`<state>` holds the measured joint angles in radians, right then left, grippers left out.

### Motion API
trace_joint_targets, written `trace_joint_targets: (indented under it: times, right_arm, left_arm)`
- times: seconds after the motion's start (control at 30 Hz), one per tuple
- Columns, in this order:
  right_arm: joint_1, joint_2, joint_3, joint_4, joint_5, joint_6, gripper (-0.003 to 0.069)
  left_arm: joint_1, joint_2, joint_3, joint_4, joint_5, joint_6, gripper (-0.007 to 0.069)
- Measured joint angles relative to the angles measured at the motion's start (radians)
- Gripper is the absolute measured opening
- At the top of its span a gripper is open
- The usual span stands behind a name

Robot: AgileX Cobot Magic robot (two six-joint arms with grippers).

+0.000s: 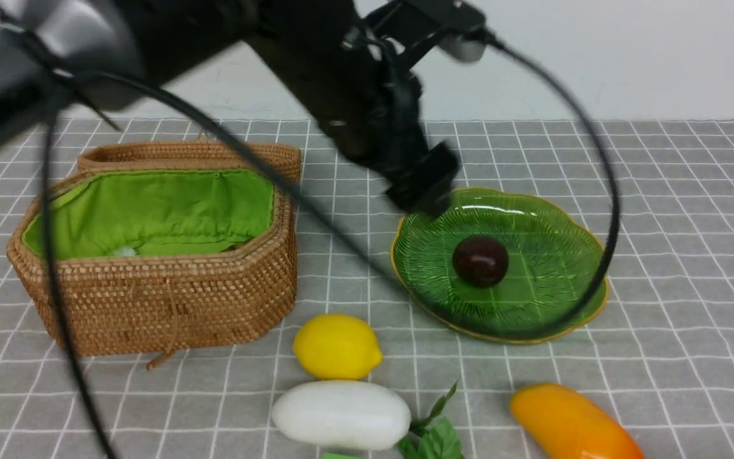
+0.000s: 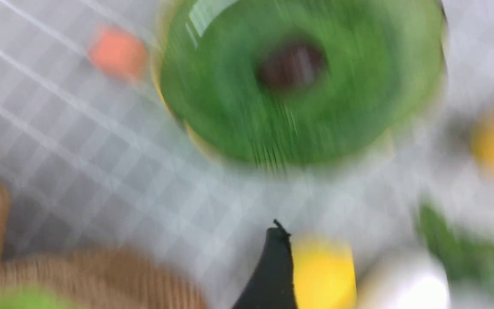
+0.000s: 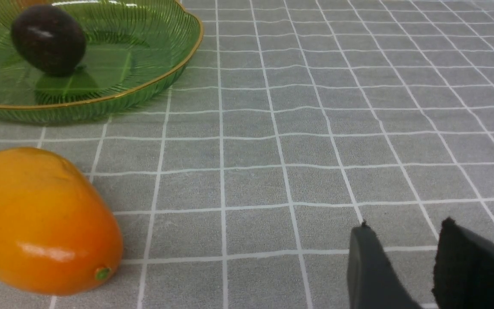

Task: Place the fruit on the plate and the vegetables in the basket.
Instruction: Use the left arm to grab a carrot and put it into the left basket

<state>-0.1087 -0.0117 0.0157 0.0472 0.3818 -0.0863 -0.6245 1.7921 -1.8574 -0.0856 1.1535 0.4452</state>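
Tablecloth (image 1: 692, 268): grey with a grid of thin white lines, slightly uneven; fills the front view from the lower edge up to the top quarter.
Wall (image 1: 660, 57): plain off-white band across the top of the frame, behind the cloth.
Light: even and soft, shadows faint.

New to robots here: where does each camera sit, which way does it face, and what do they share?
Front view: between the arms, facing forward over basket, plate and lemon; the left arm reaches across toward the plate.
Left wrist view: on the left arm, looking down, blurred, at the dark fruit; open jaws at the edge.
Right wrist view: low over the cloth, facing the mango; empty jaws show.
Shared: all three show plate and dark fruit.
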Motion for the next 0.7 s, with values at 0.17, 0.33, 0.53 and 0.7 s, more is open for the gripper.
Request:
trace_joint_targets:
  times: [0.17,0.33,0.53,0.7]
  right_arm:
    - [0.0,0.0,0.0,0.0,0.0,0.0,0.0241]
    - [0.0,0.0,0.0,0.0,0.0,0.0,0.0241]
    - [0.0,0.0,0.0,0.0,0.0,0.0,0.0241]
    - [0.0,0.0,0.0,0.0,0.0,0.0,0.0241]
  left_arm:
    - [0.005,-0.044,0.106,0.001,0.078,0.014,0.0638]
    - [0.005,-0.048,0.348,0.058,0.062,0.093,0.0627]
    - [0.007,-0.046,0.566,0.068,-0.187,0.246,0.0587]
    - [0.008,-0.02,0.587,0.065,-0.289,0.324,0.0549]
